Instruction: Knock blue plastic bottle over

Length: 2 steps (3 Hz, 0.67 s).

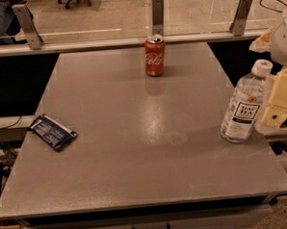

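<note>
One blue plastic bottle [243, 106] stands near the right edge of the grey table [135, 136], its base on the surface and its white cap leaning to the right. Just beside it, against its right side, is the cream-coloured gripper [274, 113]. The frame cuts off most of the gripper, so I cannot tell whether it touches the bottle, but the gripper is open. A red Coca-Cola can [155, 55] stands upright at the far middle of the table, well apart. A dark blue packet [53, 132] lies flat at the left edge, its print unreadable.
</note>
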### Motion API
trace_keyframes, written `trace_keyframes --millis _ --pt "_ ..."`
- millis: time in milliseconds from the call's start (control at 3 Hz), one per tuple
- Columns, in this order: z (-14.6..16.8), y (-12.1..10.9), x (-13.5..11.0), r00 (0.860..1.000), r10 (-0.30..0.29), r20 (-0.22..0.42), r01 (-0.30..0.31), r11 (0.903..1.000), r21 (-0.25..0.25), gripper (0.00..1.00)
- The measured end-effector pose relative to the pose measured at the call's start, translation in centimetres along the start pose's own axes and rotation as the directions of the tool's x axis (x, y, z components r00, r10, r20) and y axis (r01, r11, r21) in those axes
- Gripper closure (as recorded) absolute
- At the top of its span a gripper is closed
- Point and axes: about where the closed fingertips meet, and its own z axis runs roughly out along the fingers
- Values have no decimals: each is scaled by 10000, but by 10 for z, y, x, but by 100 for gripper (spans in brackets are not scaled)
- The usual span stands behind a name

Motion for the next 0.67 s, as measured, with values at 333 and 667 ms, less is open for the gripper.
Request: trace_keyframes --millis 333,667 --pt "-6 -3 0 9999 -27 168 25 9999 154 0" --pt "-10 -21 18 9947 265 996 -300 9990 343 0"
